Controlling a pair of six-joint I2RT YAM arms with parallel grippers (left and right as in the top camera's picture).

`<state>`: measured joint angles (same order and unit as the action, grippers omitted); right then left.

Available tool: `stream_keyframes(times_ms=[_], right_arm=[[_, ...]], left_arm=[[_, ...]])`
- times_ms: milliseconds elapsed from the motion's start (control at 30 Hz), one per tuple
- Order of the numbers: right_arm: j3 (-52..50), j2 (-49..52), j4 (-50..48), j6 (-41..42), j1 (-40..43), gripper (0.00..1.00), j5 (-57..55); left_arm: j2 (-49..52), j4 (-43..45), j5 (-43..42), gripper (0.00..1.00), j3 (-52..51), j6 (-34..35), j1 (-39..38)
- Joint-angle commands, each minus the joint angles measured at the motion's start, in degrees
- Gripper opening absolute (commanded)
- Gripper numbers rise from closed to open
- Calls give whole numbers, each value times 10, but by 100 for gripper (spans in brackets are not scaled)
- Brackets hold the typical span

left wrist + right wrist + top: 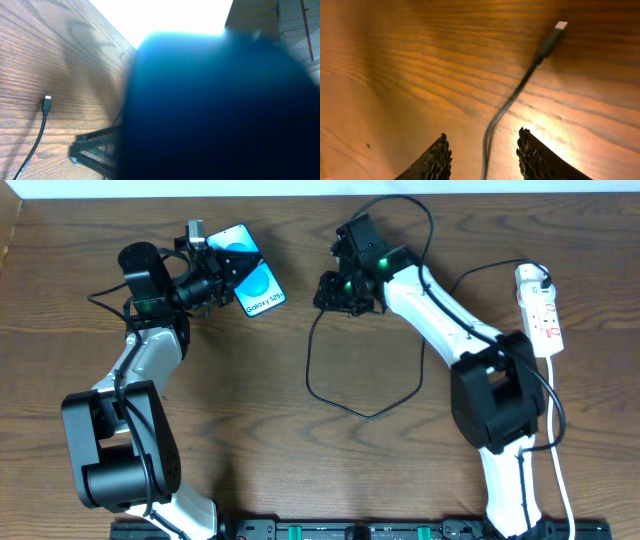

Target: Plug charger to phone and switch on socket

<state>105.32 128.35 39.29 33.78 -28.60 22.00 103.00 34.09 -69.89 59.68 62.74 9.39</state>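
Clamping the phone (262, 286), left gripper (228, 266) fingers closed on it. We see right gripper (485, 159) fingers parted, the charger (520, 86) cable running between them, tip ahead.

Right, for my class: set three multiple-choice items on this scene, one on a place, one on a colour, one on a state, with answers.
1. Where is the phone? A in the left gripper; B lying flat; C out of view.
2. What colour is the charger cable? A white; B black; C red.
3. The right gripper is: A shut on the cable; B open astride the cable; C shut and empty.
Answers: A, the overhead view shows the jaws clamped on it; B, it reads black in every view; B, its fingers stand apart either side.
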Motion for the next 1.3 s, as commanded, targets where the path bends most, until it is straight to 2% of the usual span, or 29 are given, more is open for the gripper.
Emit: stream_keyframes(times_ms=[0, 400, 667, 800, 867, 1033, 1267], right_arm=[[7, 35, -23, 72, 18, 43, 41], [7, 106, -105, 130, 38, 38, 73], [7, 141, -144, 155, 36, 24, 106], [7, 141, -141, 139, 36, 13, 105], [7, 141, -144, 116, 38, 1, 117], [8, 126, -135, 9, 41, 1, 183], [8, 36, -57, -221, 38, 1, 356]], left_arm=[[-1, 6, 10, 7, 5, -8, 5], [-1, 1, 18, 7, 5, -8, 5], [-1, -12, 20, 7, 5, -12, 5], [-1, -12, 20, 7, 5, -12, 5], [-1, -12, 20, 7, 5, -12, 5], [-1, -11, 2, 7, 5, -12, 5], [-1, -1, -56, 7, 5, -12, 8]])
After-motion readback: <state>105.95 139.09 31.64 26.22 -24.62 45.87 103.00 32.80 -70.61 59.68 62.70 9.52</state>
